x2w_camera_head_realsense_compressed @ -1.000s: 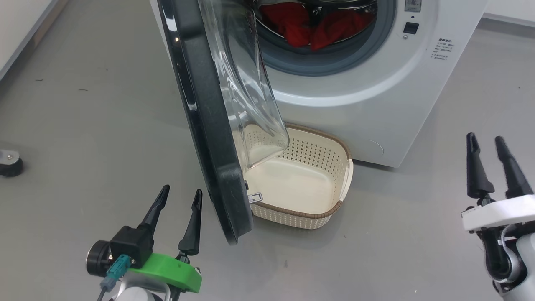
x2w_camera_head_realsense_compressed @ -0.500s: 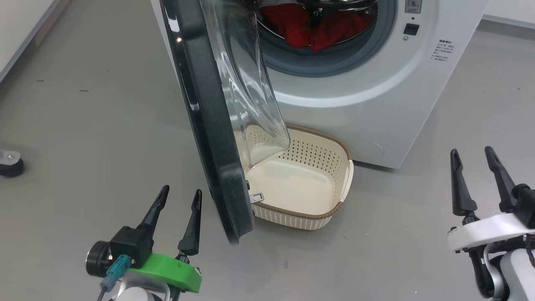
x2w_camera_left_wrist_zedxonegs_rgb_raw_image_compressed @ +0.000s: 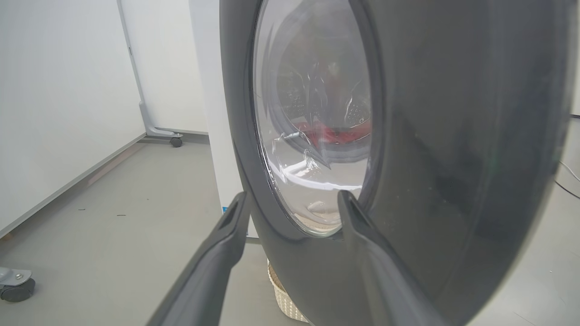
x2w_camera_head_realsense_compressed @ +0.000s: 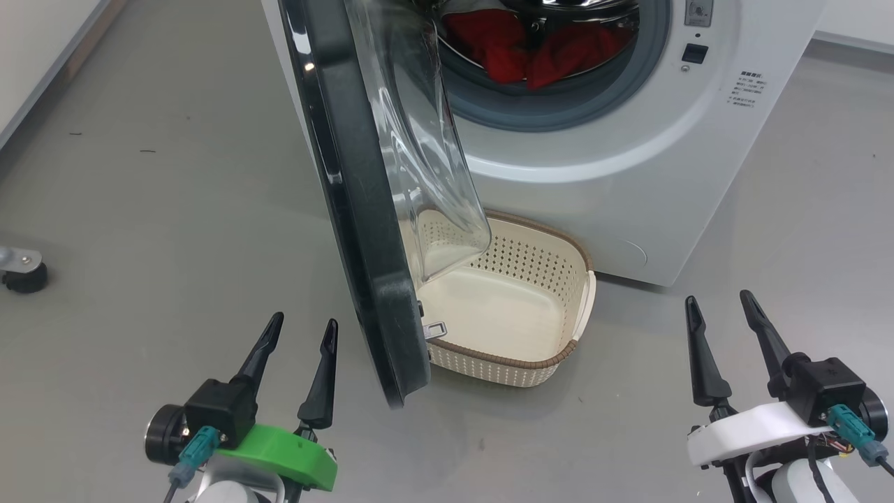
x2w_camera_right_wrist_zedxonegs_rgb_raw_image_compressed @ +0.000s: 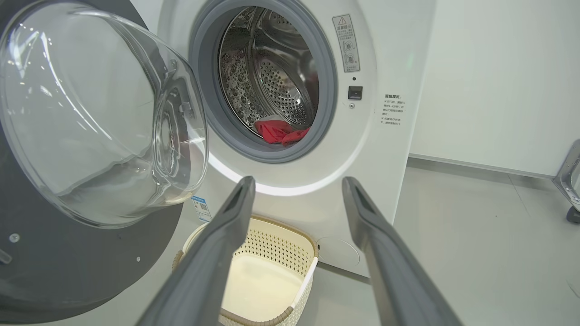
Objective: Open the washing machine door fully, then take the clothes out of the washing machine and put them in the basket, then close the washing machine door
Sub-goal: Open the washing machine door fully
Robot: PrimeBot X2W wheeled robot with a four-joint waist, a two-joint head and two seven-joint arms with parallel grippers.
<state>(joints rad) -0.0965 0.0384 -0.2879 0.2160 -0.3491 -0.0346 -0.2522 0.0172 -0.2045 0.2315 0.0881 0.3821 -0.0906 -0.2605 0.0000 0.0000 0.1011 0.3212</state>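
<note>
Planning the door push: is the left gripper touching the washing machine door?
Apart. Head view shows a strip of grey floor between the left gripper and the washing machine door.

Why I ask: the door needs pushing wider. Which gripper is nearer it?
The left gripper, on the green mount, beside the washing machine door; the right gripper, on the white mount, sits to the right of the basket.

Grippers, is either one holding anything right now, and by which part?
Nothing is held. The left gripper stands open beside the washing machine door, the right gripper open above the floor; the clothes lie in the washing machine.
</note>
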